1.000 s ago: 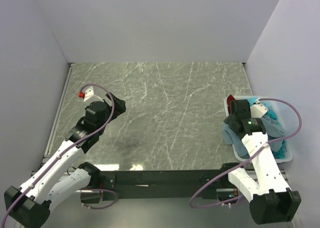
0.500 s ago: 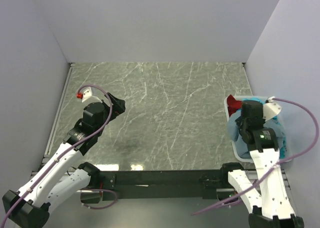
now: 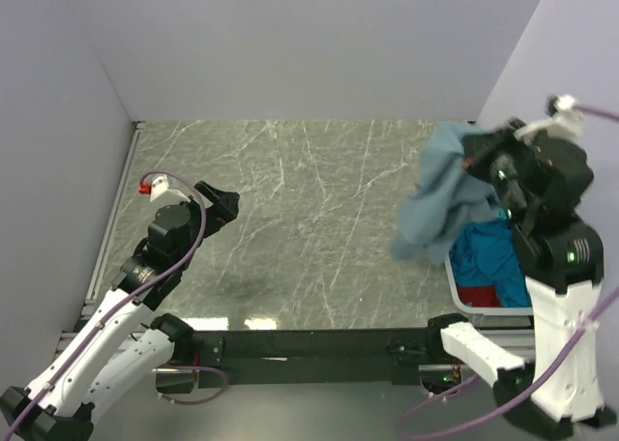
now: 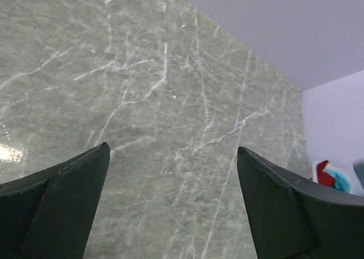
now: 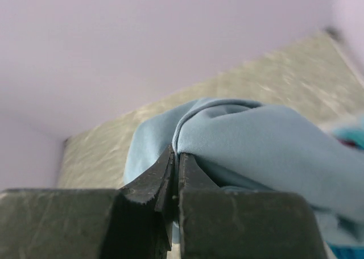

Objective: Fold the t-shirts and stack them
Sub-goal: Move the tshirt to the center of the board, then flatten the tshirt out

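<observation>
The right claw [image 3: 473, 159] is gripping the grey-blue t-shirt [image 3: 440, 204], and its jaws are pressing tight together on a bunched fold of the cloth. In its wrist view the claw [image 5: 175, 157] is showing two dark fingers meeting, with a rolled ridge of the shirt [image 5: 239, 140] caught right at their tips. The claw is holding the shirt up in the air. The cloth is draping down and away to the claw's left in a loose, crumpled bundle above the right side of the marble table [image 3: 319, 219]. I cannot tell whether its lowest corner is touching anything.

Below the claw, towards the arm's own base, the white bin [image 3: 456, 291] is sitting at the table's right edge. The turquoise t-shirt [image 3: 491, 255] is lying crumpled inside it, and the dark red t-shirt [image 3: 479, 296] is showing just beside that, at the near end of the bin.

Well apart from all this, the left claw [image 3: 224, 201] is hovering over the left part of the table with its fingers spread wide and nothing between them. In its wrist view the claw [image 4: 172, 151] is framing only veined stone [image 4: 170, 88]. Far off to its right, scraps of the dark red cloth [image 4: 324, 172] and the turquoise cloth [image 4: 341, 180] are peeking in at the edge.
</observation>
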### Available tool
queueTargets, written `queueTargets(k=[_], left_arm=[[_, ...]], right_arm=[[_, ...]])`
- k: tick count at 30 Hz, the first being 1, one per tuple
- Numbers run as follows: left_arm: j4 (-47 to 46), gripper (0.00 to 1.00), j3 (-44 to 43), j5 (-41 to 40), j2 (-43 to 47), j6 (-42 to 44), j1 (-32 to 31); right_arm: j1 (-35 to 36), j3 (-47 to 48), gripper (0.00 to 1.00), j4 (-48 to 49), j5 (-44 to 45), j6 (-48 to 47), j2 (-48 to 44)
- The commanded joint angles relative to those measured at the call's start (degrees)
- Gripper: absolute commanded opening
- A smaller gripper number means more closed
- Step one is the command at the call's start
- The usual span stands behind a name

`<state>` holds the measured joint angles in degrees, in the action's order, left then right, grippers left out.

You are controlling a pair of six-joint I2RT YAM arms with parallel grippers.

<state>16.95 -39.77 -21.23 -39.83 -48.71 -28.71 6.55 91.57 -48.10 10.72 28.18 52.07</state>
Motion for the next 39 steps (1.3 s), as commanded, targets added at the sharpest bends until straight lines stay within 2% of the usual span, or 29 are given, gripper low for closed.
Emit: queueTargets(k=[1,2,4,6,10,14,16,19,20,22,23,25,29,31,33,34,36,37,38,39], left_arm=[[-1.5,0.99,-0.9,1.7,2.0,0.2,0.0],[-0.7,0.99,-1.2,1.2,2.2,0.0,0.0],[1.6,0.99,-2.0,-1.0,2.3,-1.6,0.0],[3.3,0.99,-2.7,-3.0,2.3,-2.8,0.0],[8.4,0.99,-5.2,-6.0,3.1,-4.8,0.0],[5.9,0.98,-3.4,-4.7,6.6,-5.5,-0.1],[4.7,1.0,-2.1,-2.9,8.0,-4.9,-0.1],[4.8,0.99,-1.9,-3.2,7.5,-5.7,0.0],[4.8,0.99,-2.1,-3.4,6.4,-5.4,0.0],[4.5,0.99,-2.5,-2.9,5.0,-3.9,0.0],[4.0,0.99,-3.0,-1.7,3.6,-2.8,0.0],[3.0,0.99,-3.2,-0.8,1.2,-2.4,0.0],[-1.8,1.0,-0.2,1.3,-2.4,-1.0,0.0],[-2.9,0.99,0.4,-0.6,-5.6,-1.5,0.0],[-2.5,0.99,0.7,-5.2,-8.3,-2.6,0.0],[-1.6,0.99,0.3,-7.0,-11.6,-3.2,0.1],[-0.2,1.0,-1.0,-13.3,-15.0,-5.3,0.5],[-0.3,1.0,-1.2,-14.3,-18.3,-5.3,1.5],[-1.2,0.99,-1.4,-14.1,-19.7,-4.0,2.8],[-2.7,0.99,-1.4,-10.2,-21.3,-3.3,4.4]], right_arm=[[10.6,9.0,0.0,8.0,-1.8,-6.6,7.7],[17.8,10.5,0.0,9.1,-0.5,-7.9,11.0],[23.0,14.2,0.0,10.6,0.8,-9.7,14.4],[27.1,17.9,0.01,13.0,-2.4,-10.3,19.9],[32.8,22.2,0.02,17.8,-6.1,-10.2,29.0],[33.6,18.3,0.06,23.7,-11.8,-6.0,32.2],[33.5,13.4,0.07,25.4,-13.1,-4.2,32.3],[33.5,1.2,0.12,30.1,-14.3,-3.8,29.0],[33.4,-6.2,0.2,31.1,-13.5,-3.7,27.7],[32.9,-13.3,0.3,32.8,-9.6,-2.3,24.0],[32.7,-19.8,0.39,33.0,-8.7,-1.9,22.8],[31.2,-25.2,0.49,31.0,-4.1,-0.2,20.4],[29.5,-35.1,0.53,26.0,5.8,0.8,16.8],[29.5,-37.6,0.53,24.8,8.2,0.5,13.7],[29.4,-41.7,0.54,27.1,5.8,-1.2,10.4],[29.5,-43.1,0.63,28.1,4.1,-1.7,9.6],[29.5,-46.5,0.64,31.4,-2.4,-2.7,8.1],[29.5,-48.4,0.71,32.6,-4.2,-2.9,7.9],[29.6,-49.0,0.72,33.5,-7.3,-3.2,7.7],[29.5,-49.5,0.73,35.2,-7.8,-3.6,7.9]])
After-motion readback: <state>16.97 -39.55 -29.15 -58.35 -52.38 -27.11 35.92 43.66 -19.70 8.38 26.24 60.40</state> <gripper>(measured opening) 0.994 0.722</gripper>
